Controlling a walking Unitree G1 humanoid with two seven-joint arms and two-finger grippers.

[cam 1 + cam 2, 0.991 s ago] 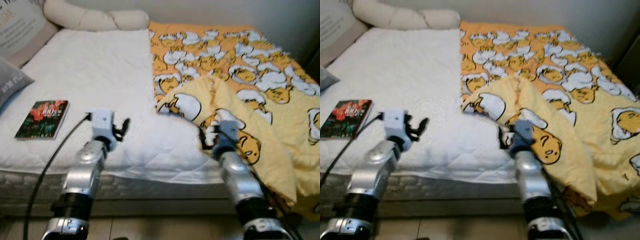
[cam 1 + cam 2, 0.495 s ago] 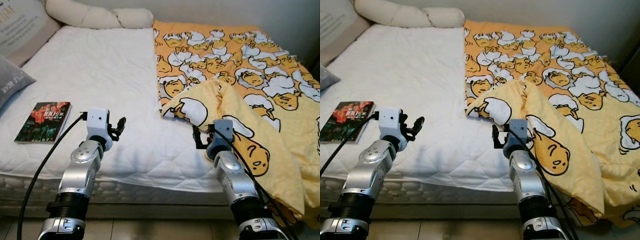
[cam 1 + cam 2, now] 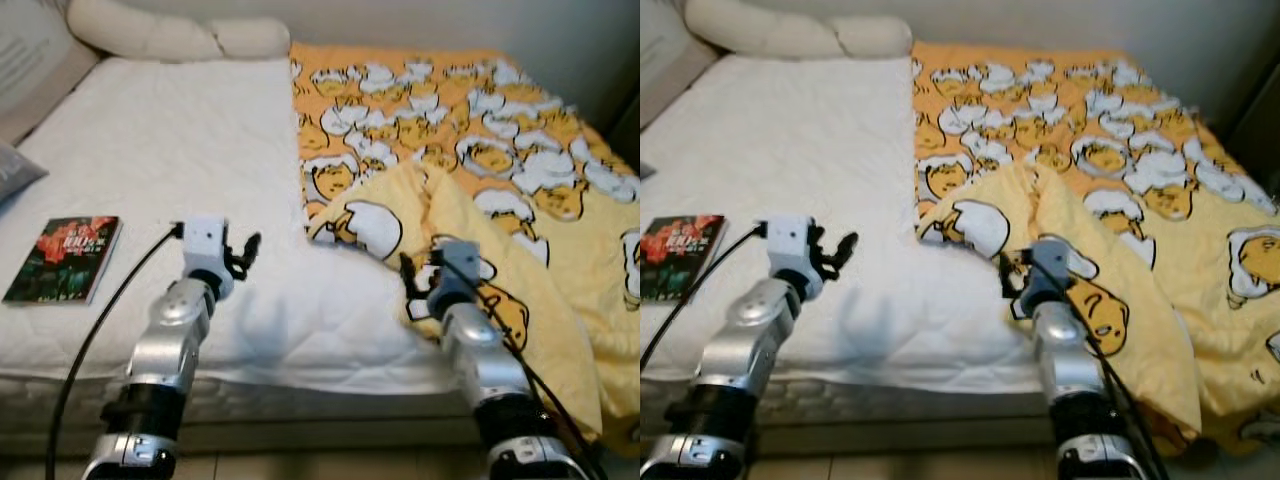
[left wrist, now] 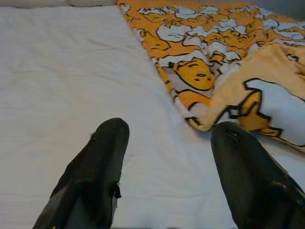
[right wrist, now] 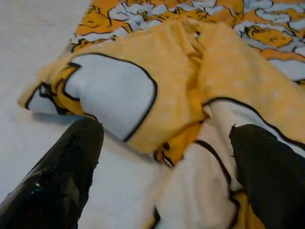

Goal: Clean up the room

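A yellow-orange blanket (image 3: pixel 480 150) printed with egg characters covers the right half of the bed, and its near corner (image 3: pixel 385 215) is folded back over itself. My right gripper (image 3: pixel 408 272) hovers at that folded edge, open, with one fingertip over the white sheet and the other over the blanket (image 5: pixel 143 71); nothing is between the fingers. My left gripper (image 3: pixel 248 248) is held open over the bare white mattress (image 3: pixel 170 140), left of the blanket's edge (image 4: pixel 190 119). A dark book (image 3: pixel 63 260) with a red cover picture lies flat near the bed's left front.
Cream pillows (image 3: pixel 180 35) lie along the head of the bed. A grey cushion (image 3: pixel 15 170) sits at the left edge. The mattress front edge (image 3: pixel 300 385) runs just below my arms, and a cable (image 3: pixel 100 330) trails from the left wrist.
The whole picture has shifted and blurred a little, so the camera moved. Both grippers keep the same open pose over the bed; the blanket and book lie as before.
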